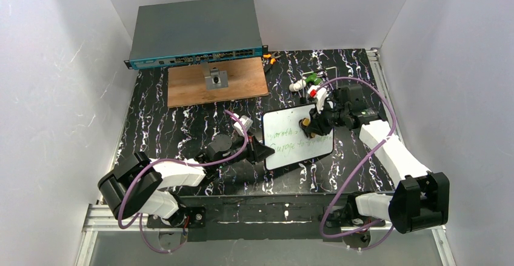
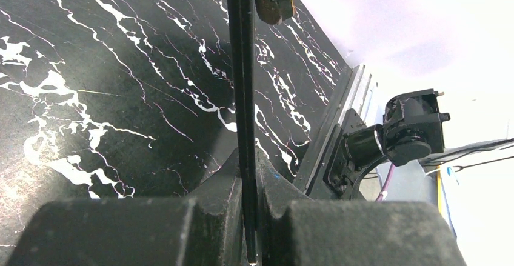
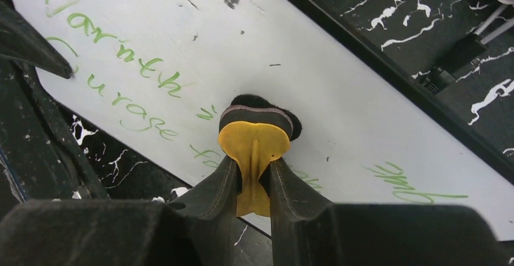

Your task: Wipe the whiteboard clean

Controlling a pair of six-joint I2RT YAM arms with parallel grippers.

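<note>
Whiteboard [image 1: 297, 139]: held up above counter [image 1: 182, 126], about 4 o'clock of centre; green writing [image 3: 127, 72] across it, unerased.
Left fingers [image 2: 218, 187]: clenched on board's 8 o'clock rim, holding it up.
Right fingers [image 3: 206, 199]: grasping yellow-backed eraser [image 3: 254, 139], felt pad against board near 1 o'clock, set for wiping.

Whiteboard [image 1: 290, 148] [image 3: 363, 84]: small glossy white rectangle, rounded corners, thin dark rim. It is held near-right of the wooden board [image 1: 217, 82], apart from it and skewed against that board's edges. Green handwritten lines cover its left and lower parts. The upper right is bare apart from a few dark specks. It isn't flat on the counter; its left edge is lifted.
</note>
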